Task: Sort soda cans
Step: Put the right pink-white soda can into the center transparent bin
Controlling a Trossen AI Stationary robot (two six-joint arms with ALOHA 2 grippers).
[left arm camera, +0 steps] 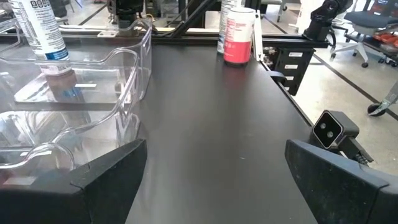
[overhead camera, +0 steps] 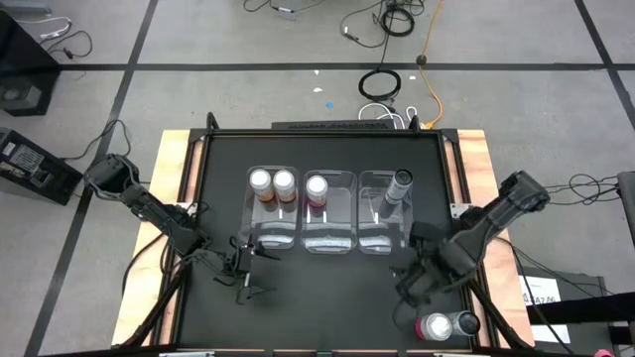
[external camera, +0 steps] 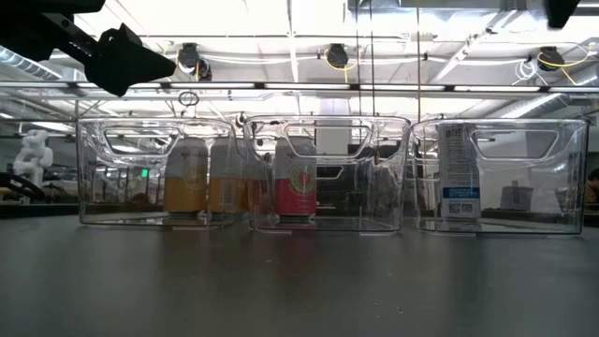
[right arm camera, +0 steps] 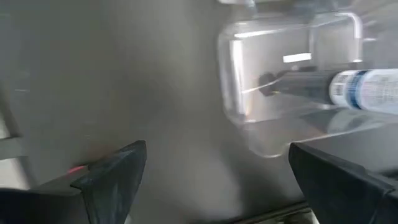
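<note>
High view shows your right end effector [overhead camera: 410, 283] spread and empty over the near right of the table [overhead camera: 327, 307], just short of the pink can [overhead camera: 433, 326] and grey can [overhead camera: 464, 323] standing loose at the near right corner, so you're placed to take one next. Your left end effector [overhead camera: 248, 278], also spread, waits near left. The bins sort by colour: two orange cans [overhead camera: 272, 182] left, a pink one [overhead camera: 317, 186] middle, a grey one [overhead camera: 399, 184] right.

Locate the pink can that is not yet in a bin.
In the high view the pink can stands on the table's near right corner, outside the bins, beside a grey can and just below the right gripper.
</note>
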